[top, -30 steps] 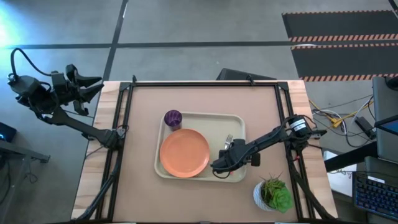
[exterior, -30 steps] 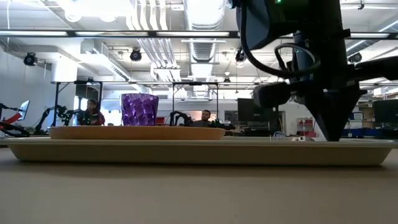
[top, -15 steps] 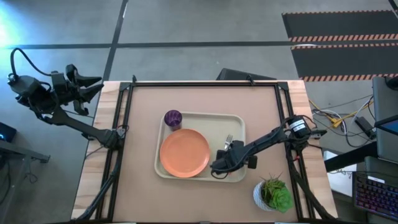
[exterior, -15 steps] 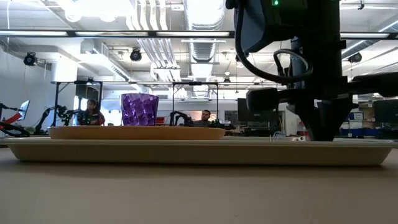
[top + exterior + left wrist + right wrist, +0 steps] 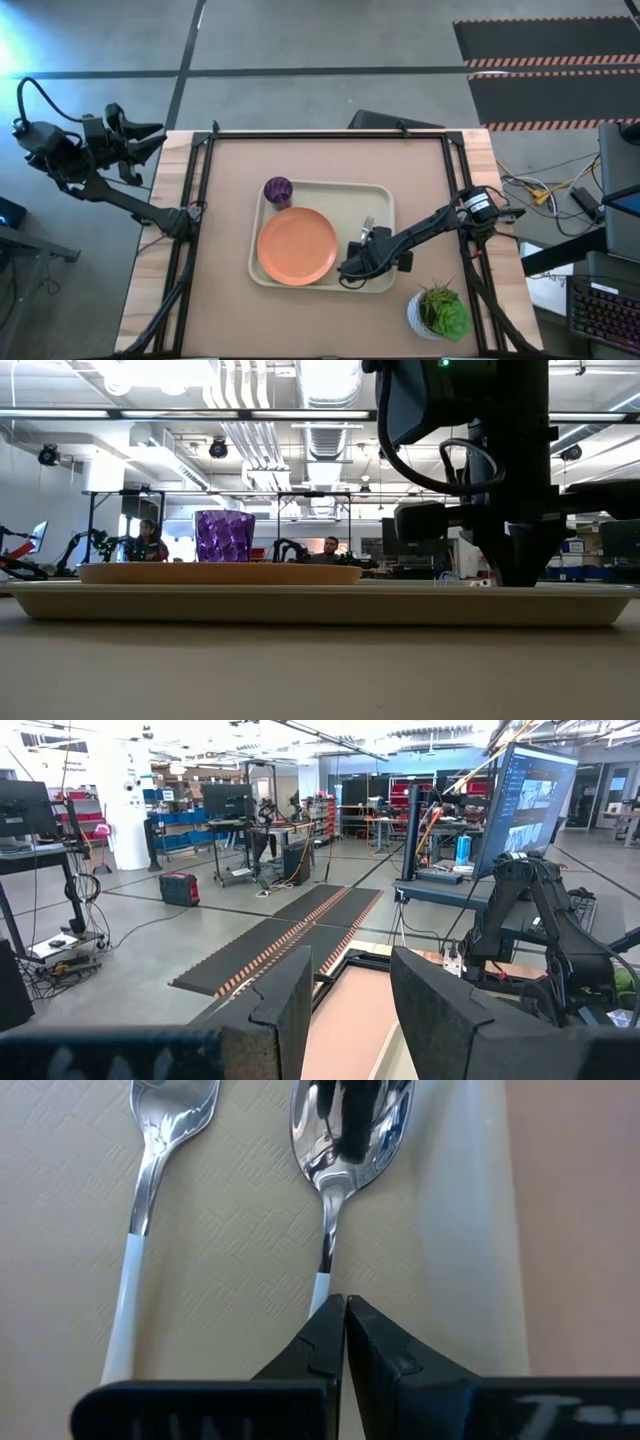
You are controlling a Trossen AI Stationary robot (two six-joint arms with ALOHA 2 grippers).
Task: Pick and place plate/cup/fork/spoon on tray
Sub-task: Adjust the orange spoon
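1. As we look down from above, the tray (image 5: 378,199) lies near the middle of the desk (image 5: 230,170), with its long side running left to right.
2. We find the plate (image 5: 296,245) resting flat in the tray's left half, and the cup (image 5: 278,189) standing upright in the tray's far left corner, just beside the plate's rim.
3. We locate the fork (image 5: 150,1190) and the spoon (image 5: 340,1150) lying side by side on the tray floor in its right half, apart from each other. The spoon lies nearer the tray's rim. In the right wrist view both handles appear white.
4. We see the right end effector (image 5: 345,1342) lowered into the tray's right half, its fingertips pinched together on nothing, beside the handle of the spoon, just below the bowl.
5. From desk height, we see the right arm (image 5: 500,470) standing over the tray's right end, and the cup rising behind the plate at the left.
6. We note the left end effector (image 5: 350,1010) parked off the desk's far left corner, well apart from the tray, its fingers standing apart and holding nothing.
7. We observe a potted plant (image 5: 440,312) on the desk near the tray's near right corner, outside the tray.
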